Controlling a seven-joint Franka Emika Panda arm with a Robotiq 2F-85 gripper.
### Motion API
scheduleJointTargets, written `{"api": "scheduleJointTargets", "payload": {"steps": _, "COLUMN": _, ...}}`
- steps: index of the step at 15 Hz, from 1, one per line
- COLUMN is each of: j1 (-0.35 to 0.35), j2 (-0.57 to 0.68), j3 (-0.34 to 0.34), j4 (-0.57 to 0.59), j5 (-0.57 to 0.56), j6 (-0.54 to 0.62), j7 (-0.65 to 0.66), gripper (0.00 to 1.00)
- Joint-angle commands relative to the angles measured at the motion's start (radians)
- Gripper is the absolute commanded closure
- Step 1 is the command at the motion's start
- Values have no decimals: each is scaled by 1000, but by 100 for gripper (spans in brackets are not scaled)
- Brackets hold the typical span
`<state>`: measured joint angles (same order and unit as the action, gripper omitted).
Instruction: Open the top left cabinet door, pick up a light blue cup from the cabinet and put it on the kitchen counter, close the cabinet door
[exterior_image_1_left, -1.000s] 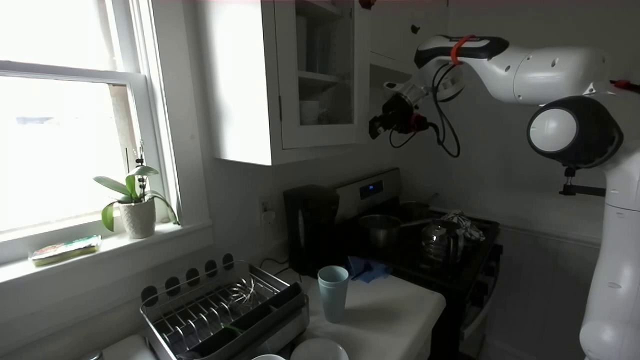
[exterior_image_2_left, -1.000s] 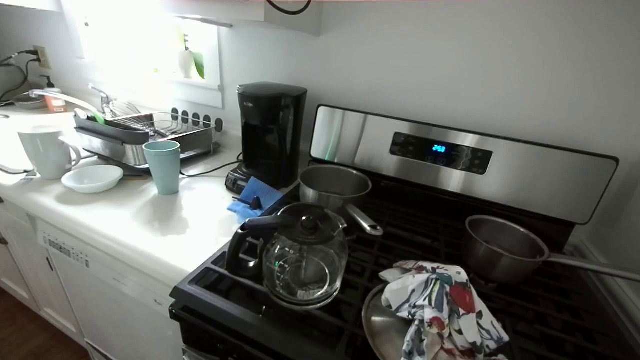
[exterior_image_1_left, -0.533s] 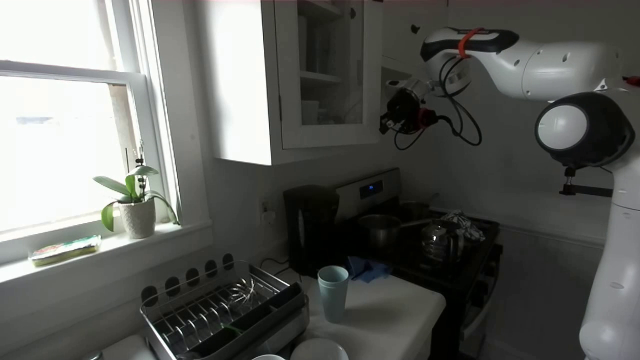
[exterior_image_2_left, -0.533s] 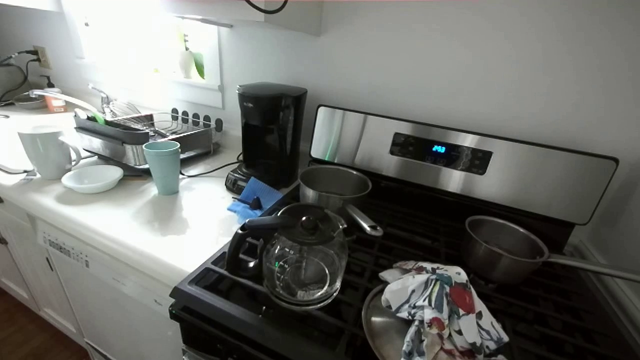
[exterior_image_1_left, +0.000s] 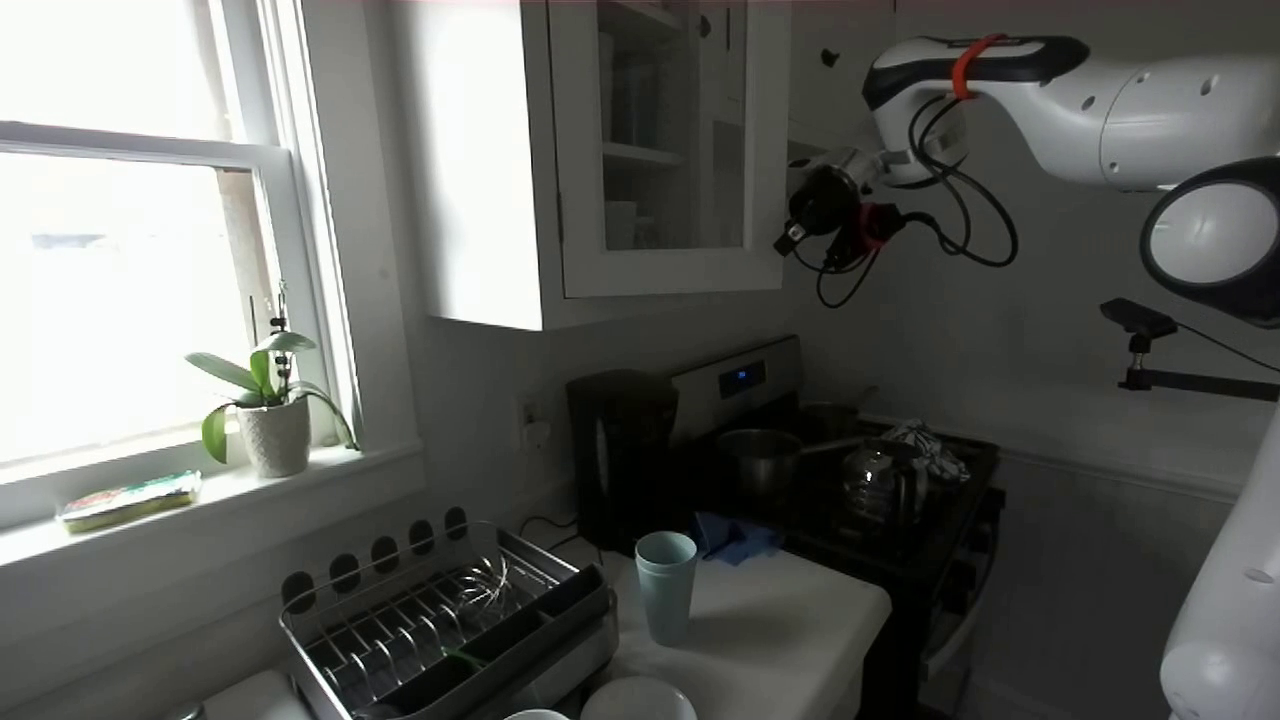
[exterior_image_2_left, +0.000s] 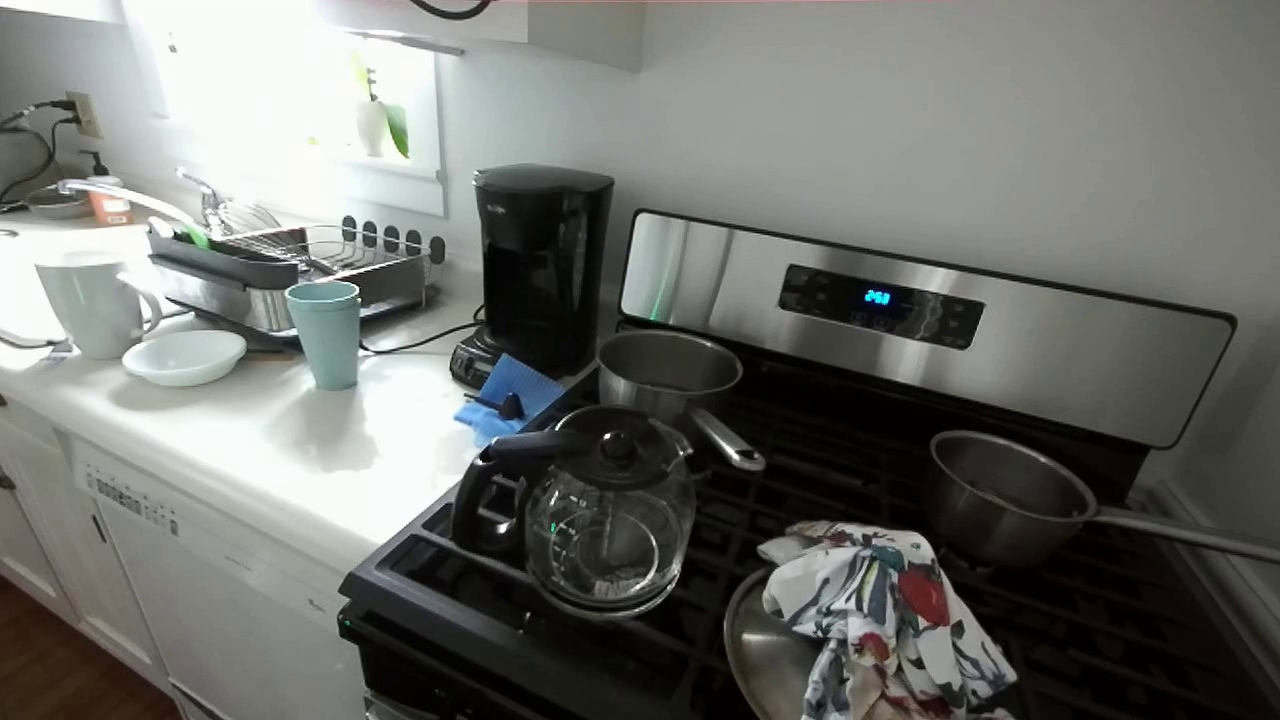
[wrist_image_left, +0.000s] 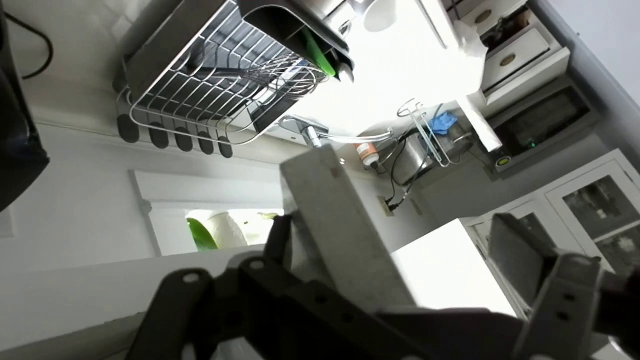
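Observation:
The top left cabinet door (exterior_image_1_left: 660, 274), white-framed with a glass pane, stands partly open on the cabinet (exterior_image_1_left: 480, 170). My gripper (exterior_image_1_left: 786, 236) is at its free edge, near the lower corner. In the wrist view the gripper (wrist_image_left: 397, 230) is open with the door's edge (wrist_image_left: 340, 220) between its fingers. One finger (wrist_image_left: 279, 240) lies close against a face of the door; the opposite finger (wrist_image_left: 517, 255) is well apart from it. Dimly through the glass shows the light blue cup, pale, on the lower shelf. The kitchen counter (exterior_image_1_left: 770, 625) is below.
A blue-green tumbler (exterior_image_2_left: 326, 335) stands upright on the counter beside the dish rack (exterior_image_1_left: 540, 650). The coffee maker (exterior_image_2_left: 545, 260) sits below the cabinet. A glass carafe (exterior_image_2_left: 610, 530) and pots (exterior_image_2_left: 1010, 500) are on the stove. Cables (exterior_image_1_left: 960, 200) hang from the wrist.
The door has swung wider, its free edge moving outward. My gripper and arm have moved right and slightly up in an exterior view along with it. Things on the counter have stayed put.

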<state>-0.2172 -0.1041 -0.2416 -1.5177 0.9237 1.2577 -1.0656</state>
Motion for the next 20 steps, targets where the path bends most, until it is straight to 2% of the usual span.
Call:
{"api": "scheduleJointTargets", "payload": {"steps": 1, "j1": 23, "j2": -161, "j3": 34, "j4": -194, "j5": -2, "j6": 72, "j7": 120, "gripper": 0}}
{"api": "scheduleJointTargets", "payload": {"steps": 8, "j1": 61, "j2": -309, "j3": 38, "j4": -350, "j5": 61, "j6": -5, "j7": 217, "gripper": 0}}
{"api": "scheduleJointTargets", "payload": {"steps": 15, "j1": 97, "j2": -315, "j3": 38, "j4": -410, "j5": 185, "j6": -127, "j7": 278, "gripper": 0}}
{"api": "scheduleJointTargets", "payload": {"steps": 18, "j1": 73, "j2": -313, "j3": 54, "j4": -394, "j5": 153, "j6": -68, "j7": 279, "gripper": 0}}
{"api": "scheduleJointTargets", "payload": {"steps": 20, "j1": 52, "j2": -319, "j3": 59, "j4": -382, "j5": 138, "j6": 45, "j7": 254, "gripper": 0}}
